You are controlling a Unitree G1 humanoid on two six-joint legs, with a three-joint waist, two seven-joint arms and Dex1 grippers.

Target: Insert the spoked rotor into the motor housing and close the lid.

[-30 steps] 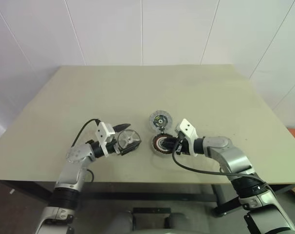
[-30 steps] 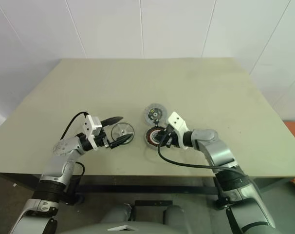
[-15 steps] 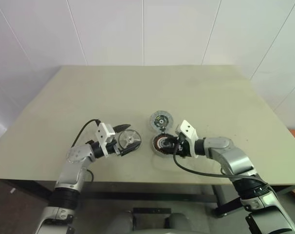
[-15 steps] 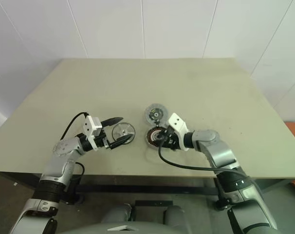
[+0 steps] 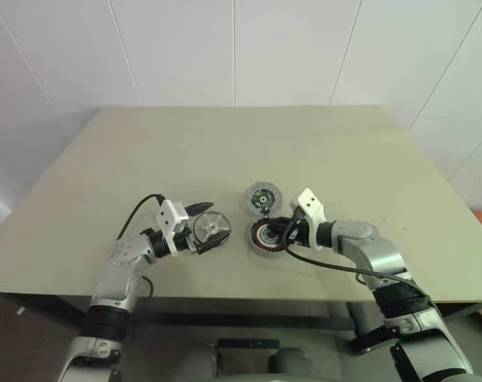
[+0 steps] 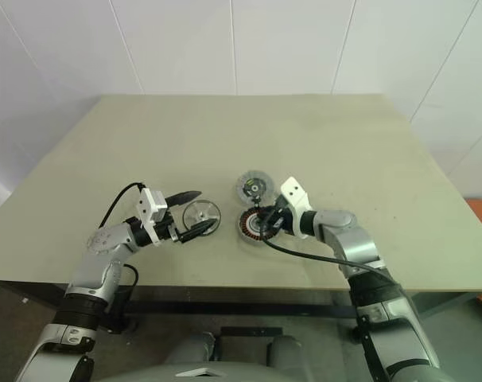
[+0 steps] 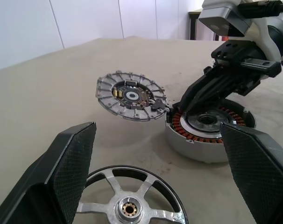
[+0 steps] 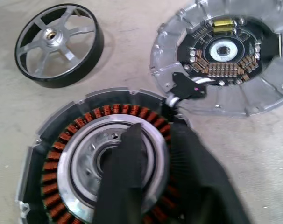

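The spoked rotor (image 5: 215, 228), a black rim with silver spokes, lies flat on the table between the wide-open fingers of my left gripper (image 5: 210, 224), which do not touch it. To its right sits the motor housing (image 5: 261, 237) with its copper windings showing. My right gripper (image 5: 279, 231) is slightly open, its fingers (image 8: 125, 177) lying across the housing's pale centre and windings. I cannot tell whether they pinch anything. The ribbed grey lid (image 5: 261, 196) lies face up just beyond the housing, touching its rim.
A small black connector (image 8: 184, 88) sits where the lid meets the housing. The beige table (image 5: 241, 143) stretches far behind the parts, and its front edge (image 5: 241, 294) runs close under both arms. White wall panels stand behind it.
The right gripper's fingers stayed slightly open over the housing, and its wrist shifted slightly away from me. The left gripper and the rotor have not moved.
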